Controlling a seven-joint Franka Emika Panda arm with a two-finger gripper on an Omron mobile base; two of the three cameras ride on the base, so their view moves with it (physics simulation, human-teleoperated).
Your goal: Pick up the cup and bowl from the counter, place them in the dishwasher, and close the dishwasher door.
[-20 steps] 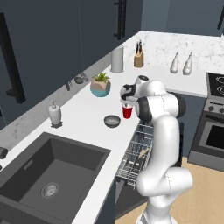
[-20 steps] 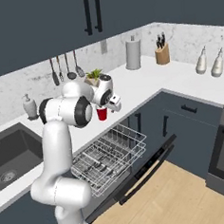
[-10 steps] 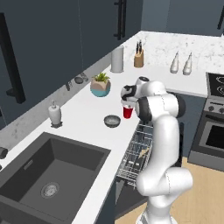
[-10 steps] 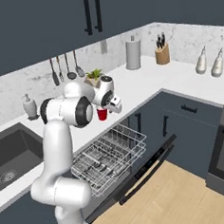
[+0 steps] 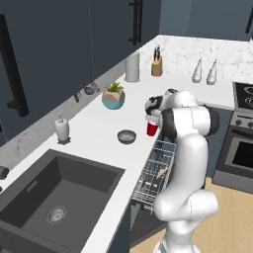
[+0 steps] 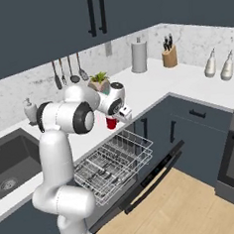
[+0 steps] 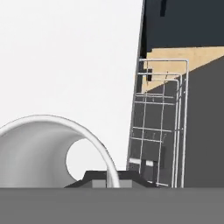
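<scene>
One cup (image 5: pixel 152 128) in hand (image 5: pixel 151 120), one bowl (image 5: pixel 127 136).

Matt red cup (image 5: pixel 152 128) with smooth white inside, dull metallic grey bowl (image 5: pixel 127 136), plain white worktop (image 5: pixel 94 128), silver wire rack (image 6: pixel 114 163)

The left base view looks from behind the arm's left side, forward and down along the counter (image 5: pixel 104 123), with the sink (image 5: pixel 59 197) near and the counter's far corner ahead. The right base view looks from behind the right side, across the pulled-out rack (image 6: pixel 115 164) toward the counter's back edge. Both share the arm, rack and counter corner. The hand view sits very close, looking down at the cup (image 7: pixel 43 153) rim by the counter's front edge.
</scene>
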